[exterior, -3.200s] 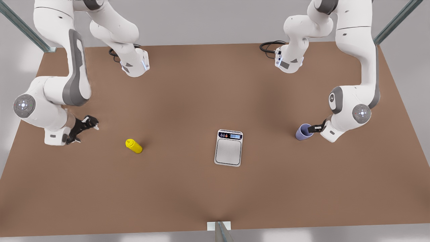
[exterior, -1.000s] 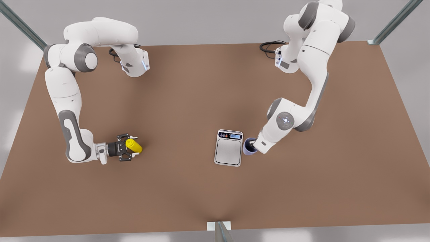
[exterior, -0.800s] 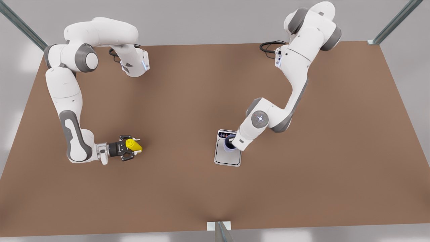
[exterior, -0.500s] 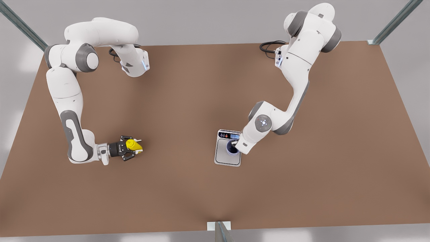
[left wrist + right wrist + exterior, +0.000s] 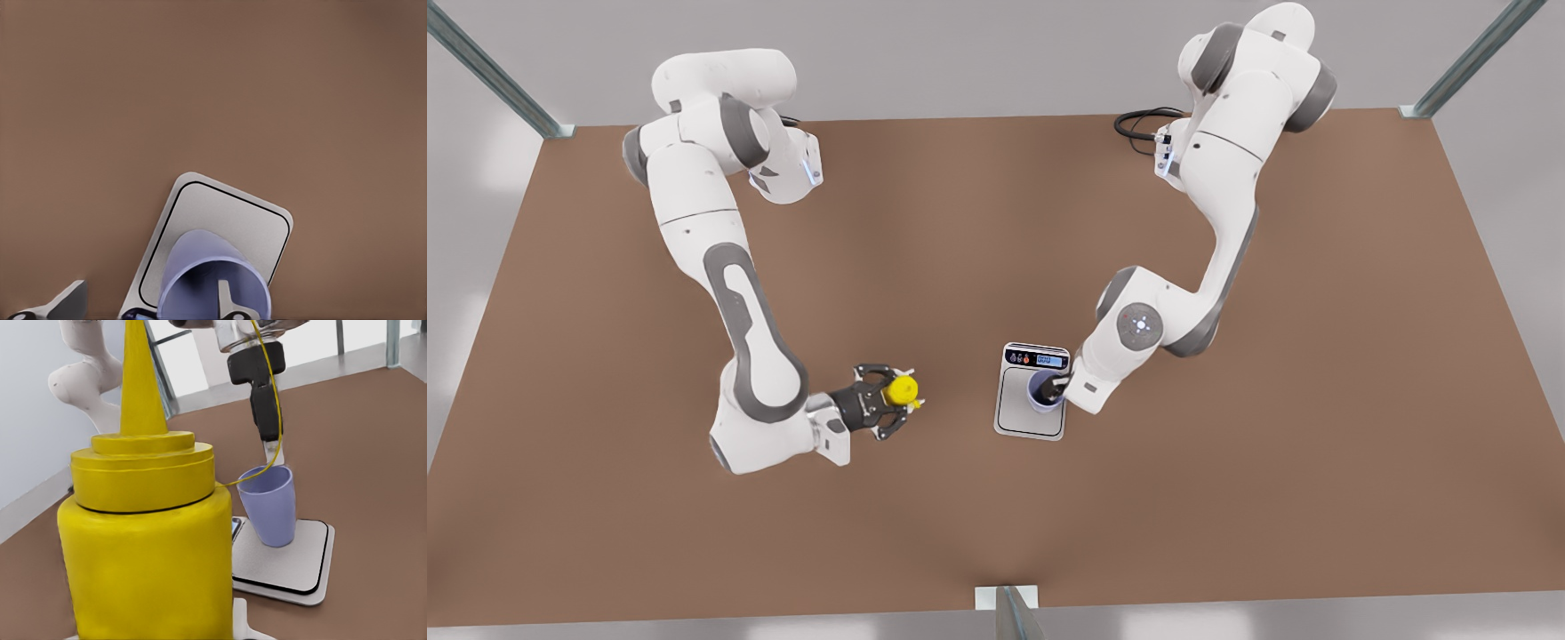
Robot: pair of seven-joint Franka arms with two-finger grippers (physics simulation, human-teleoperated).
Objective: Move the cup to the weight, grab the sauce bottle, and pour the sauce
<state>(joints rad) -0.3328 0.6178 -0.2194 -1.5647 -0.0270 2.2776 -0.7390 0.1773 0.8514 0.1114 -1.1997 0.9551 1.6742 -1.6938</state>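
Front view: the sauce bottle point(image 5: 902, 389), left of centre, was pinched at its body by the right gripper point(image 5: 891, 411). The cup point(image 5: 1043, 392) stood on the weight point(image 5: 1032, 422), one finger of the open left gripper point(image 5: 1056, 388) inside it. The bottle was judged light, soft and best gripped mid-body.

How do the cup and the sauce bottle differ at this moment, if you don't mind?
The cup is lavender-blue and open-topped; the sauce bottle is yellow with a capped nozzle. The cup stands on the weight; the bottle is off it, in the right gripper. Both stand upright, each with a gripper at it.
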